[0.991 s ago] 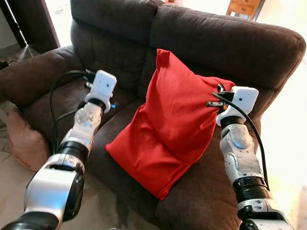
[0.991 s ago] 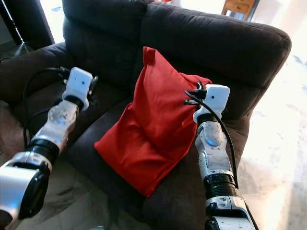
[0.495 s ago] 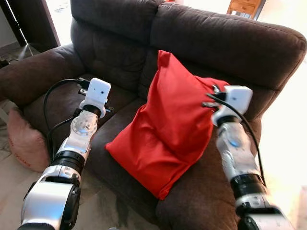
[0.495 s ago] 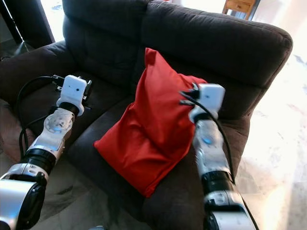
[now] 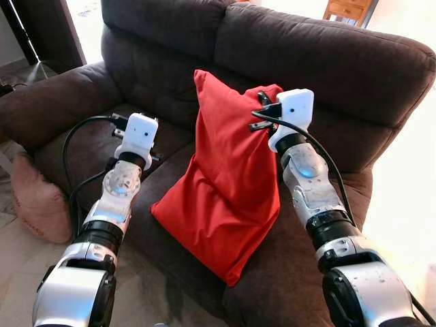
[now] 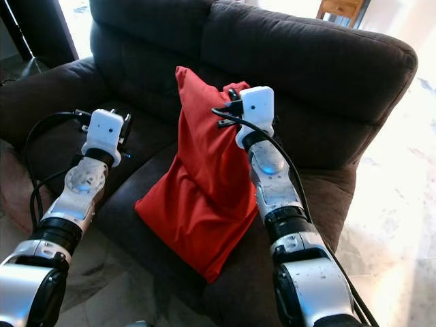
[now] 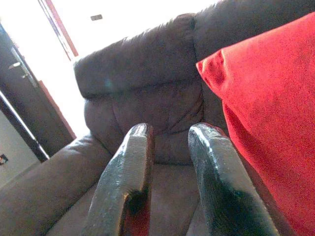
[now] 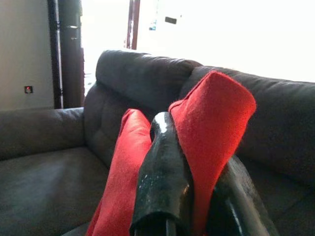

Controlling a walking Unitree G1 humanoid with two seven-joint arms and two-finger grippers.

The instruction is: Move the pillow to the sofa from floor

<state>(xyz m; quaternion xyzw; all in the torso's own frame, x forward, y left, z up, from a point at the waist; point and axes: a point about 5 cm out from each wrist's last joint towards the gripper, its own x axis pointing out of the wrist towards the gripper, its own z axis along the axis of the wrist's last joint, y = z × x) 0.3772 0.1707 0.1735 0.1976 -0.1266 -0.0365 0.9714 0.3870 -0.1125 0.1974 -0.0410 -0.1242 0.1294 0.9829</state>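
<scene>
On dark brown sofa (image 5: 354, 75) seat: red pillow (image 5: 228, 197) upright, leaning toward backrest. No readable writing. Right gripper (image 8: 197, 196) raised, arm extended, fingers clamped on pillow's top corner. Left gripper (image 7: 170, 187) low over seat beside pillow, fingers slightly parted, holding nothing.

A red pillow (image 5: 228, 184) stands upright on the brown sofa (image 5: 327, 75), its top corner gathered at the right gripper (image 5: 261, 102). The left gripper (image 5: 121, 125) hovers over the seat, apart from the pillow.
</scene>
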